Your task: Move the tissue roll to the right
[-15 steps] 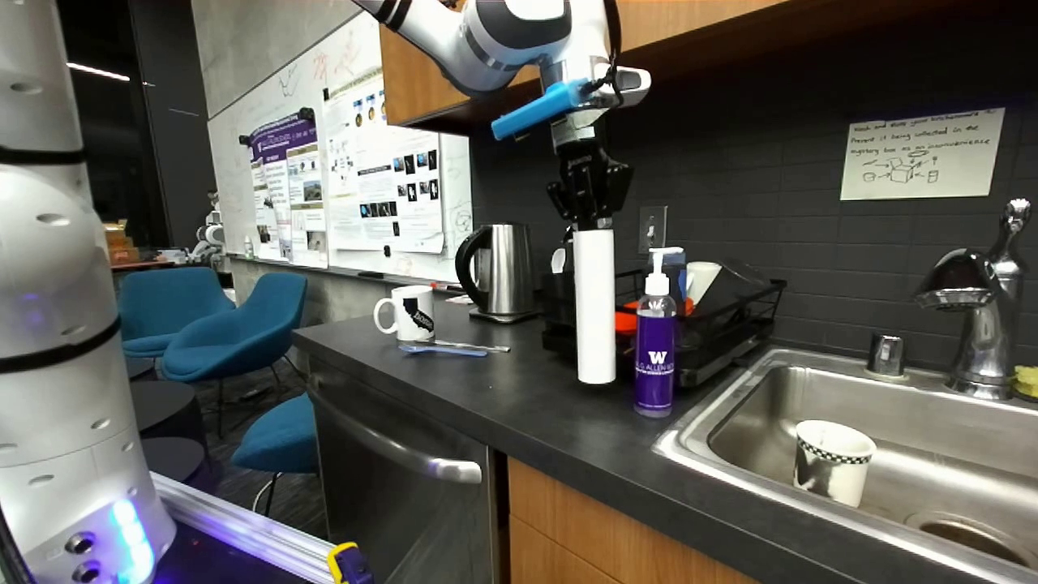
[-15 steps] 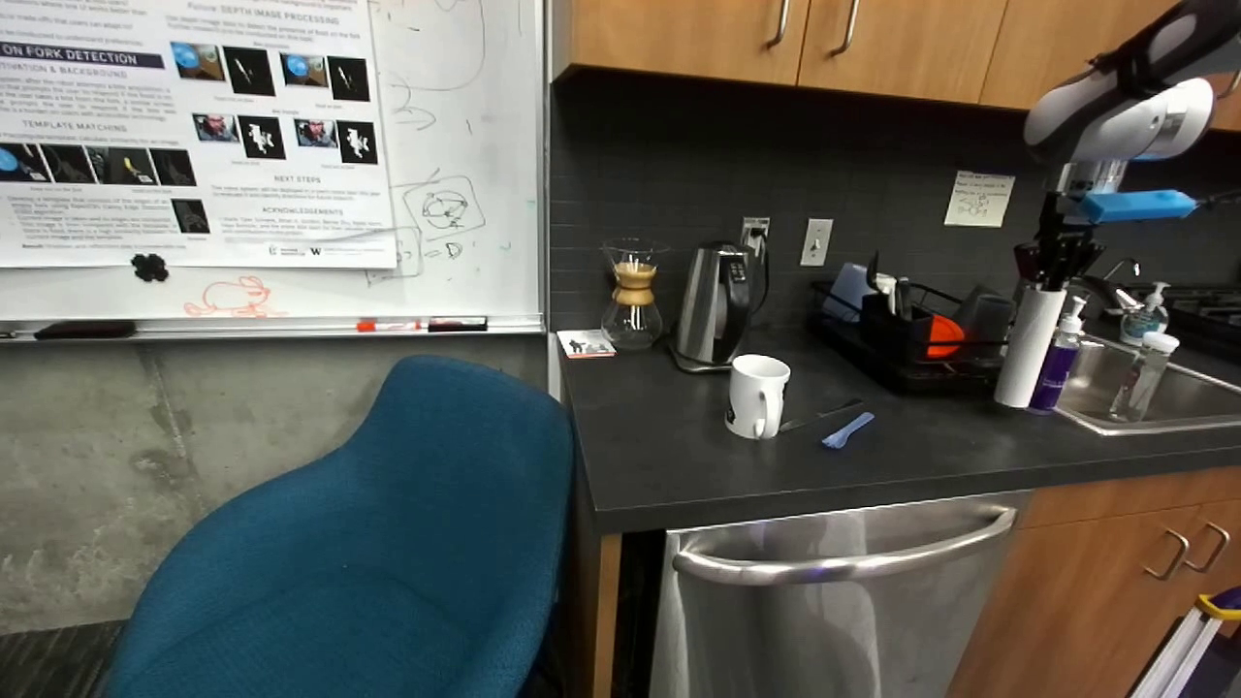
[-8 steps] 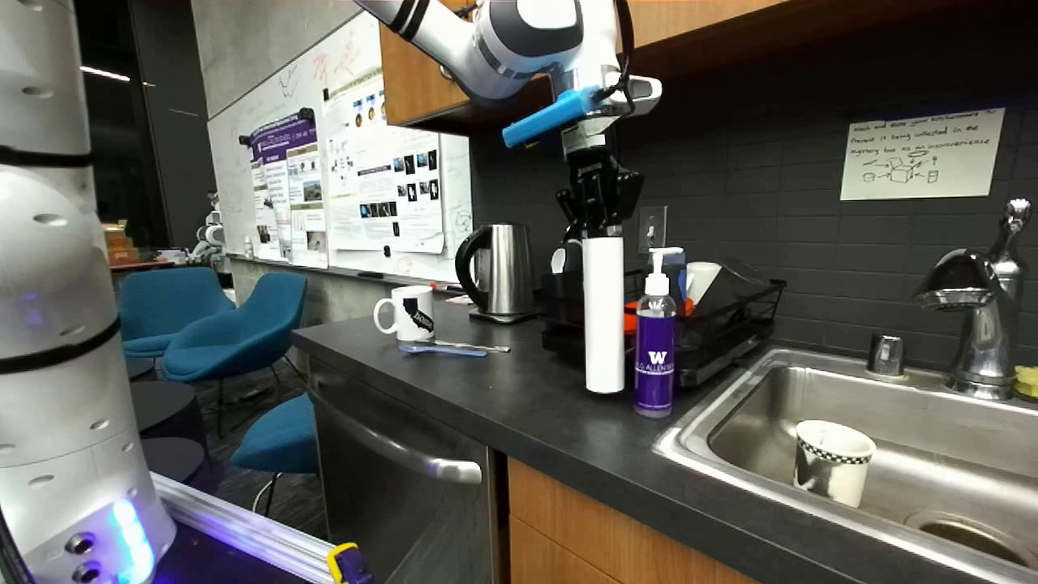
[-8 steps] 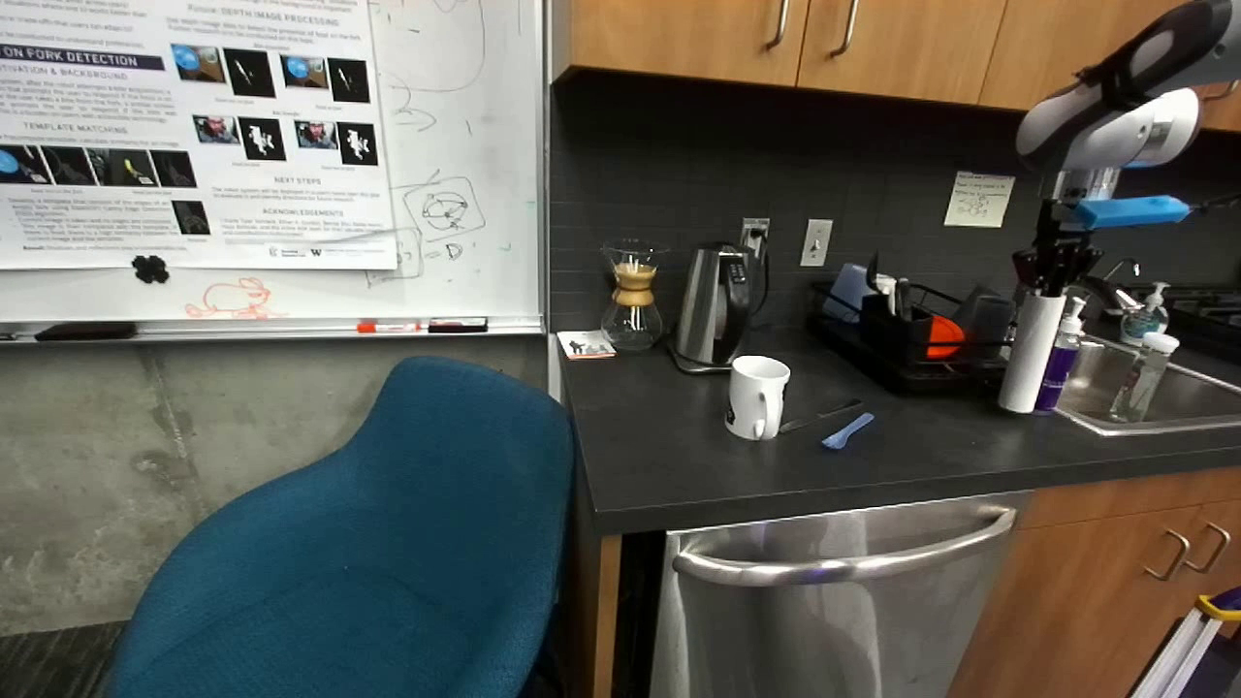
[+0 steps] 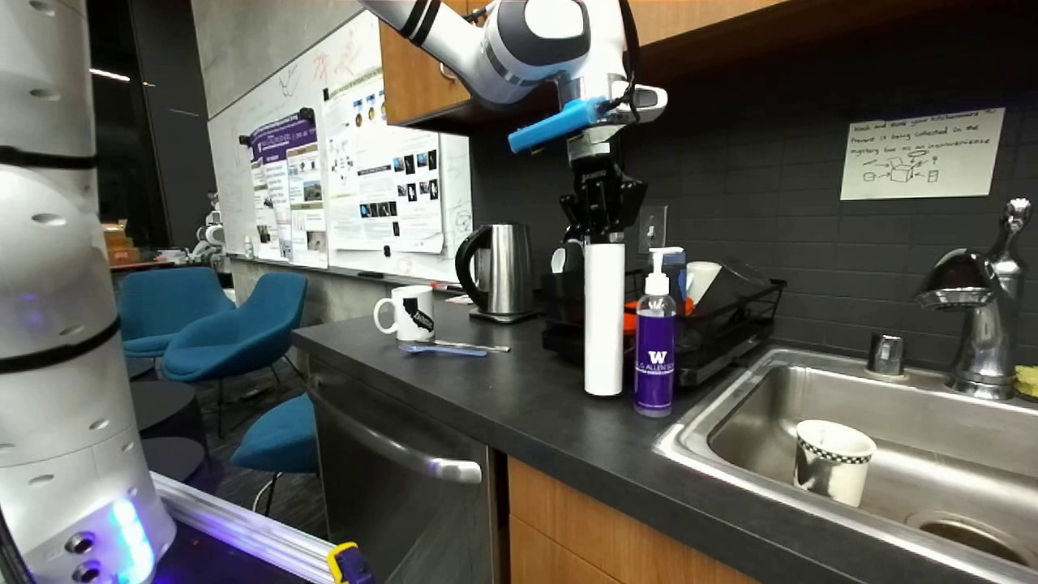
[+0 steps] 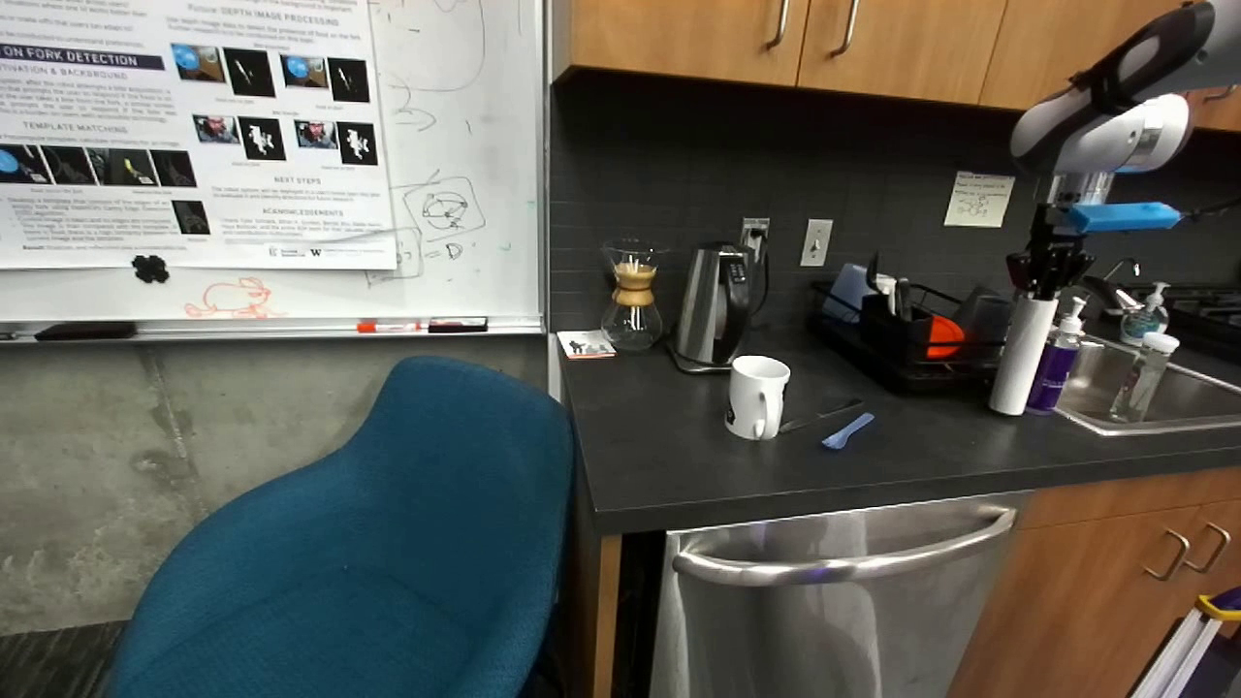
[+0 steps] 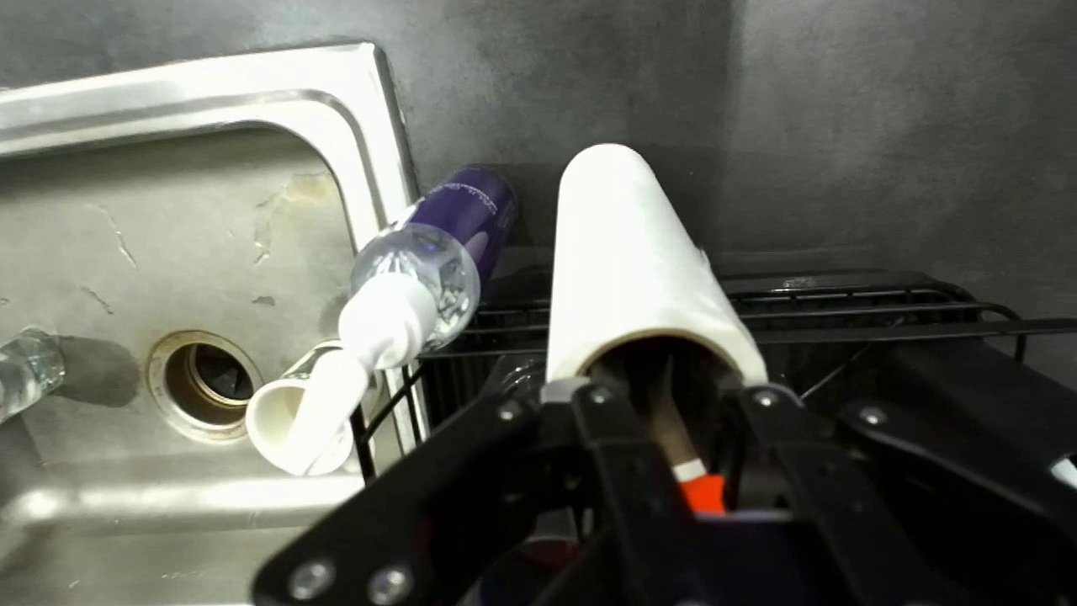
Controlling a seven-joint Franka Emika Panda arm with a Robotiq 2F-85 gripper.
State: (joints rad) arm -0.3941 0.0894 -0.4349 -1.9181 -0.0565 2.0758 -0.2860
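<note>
Clock is centred on the tissue roll, in an exterior view. Steel sink is seen nearest, at four o'clock; purple-labelled pump bottle just beside the roll, at three. Roll is held upright at its top end by the gripper, jaws parted to rim width; base contact with counter cannot be told. Black dish rack is seen behind. White mug is noted at nine, steel kettle at ten.

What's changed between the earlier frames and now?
In an exterior view, the tissue roll has shifted right, toward the purple pump bottle, and in both exterior views it sits lower. The gripper came down with it, still holding its top end. The bottle, kettle and handled mug stayed put.
</note>
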